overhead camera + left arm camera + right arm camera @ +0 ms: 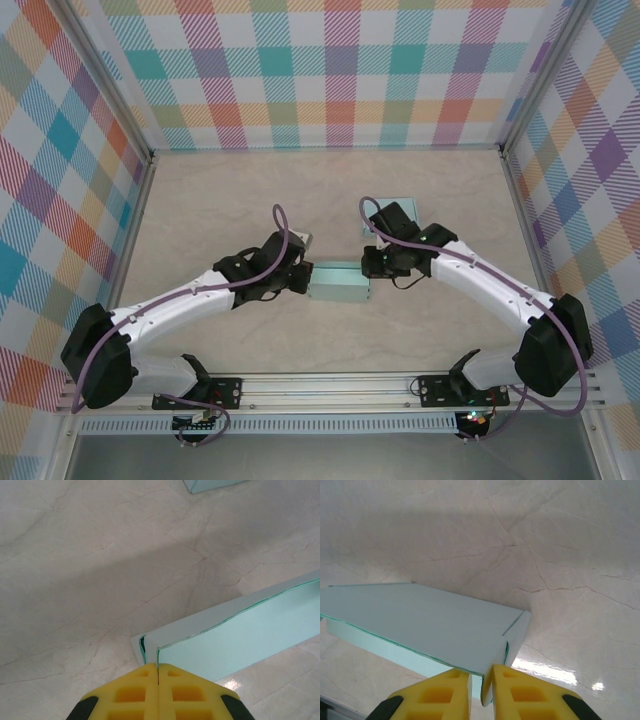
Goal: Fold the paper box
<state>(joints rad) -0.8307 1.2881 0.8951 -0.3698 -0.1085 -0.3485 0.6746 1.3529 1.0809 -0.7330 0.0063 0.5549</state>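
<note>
The paper box [340, 283] lies near the middle of the table [220, 200], a little toward its near edge. In the top view you have one arm at each short end of it: the left gripper [304, 278] meets the left end and the right gripper [368, 266] the right end. The box reads as a long, low, pale teal shape, and its long sides run parallel to the near edge.

In the left wrist view, the yellow fingers [130, 695] are pressed together, and a thin standing edge of the box's end wall [158, 652] runs into their seam. Judge that as a pinch on the wall, and use it as your anchor.

In the right wrist view, the fingers [445, 690] stand narrowly parted around the end flap [517, 635]. A sliver of gap shows on one side, so you cannot tell whether the flap is clamped yet.

The step looks like squaring up the right end. Seat the flap fully between the pads before you move it. Then turn it along its crease rather than pulling outward, so the left end does not slide or buckle.
</note>
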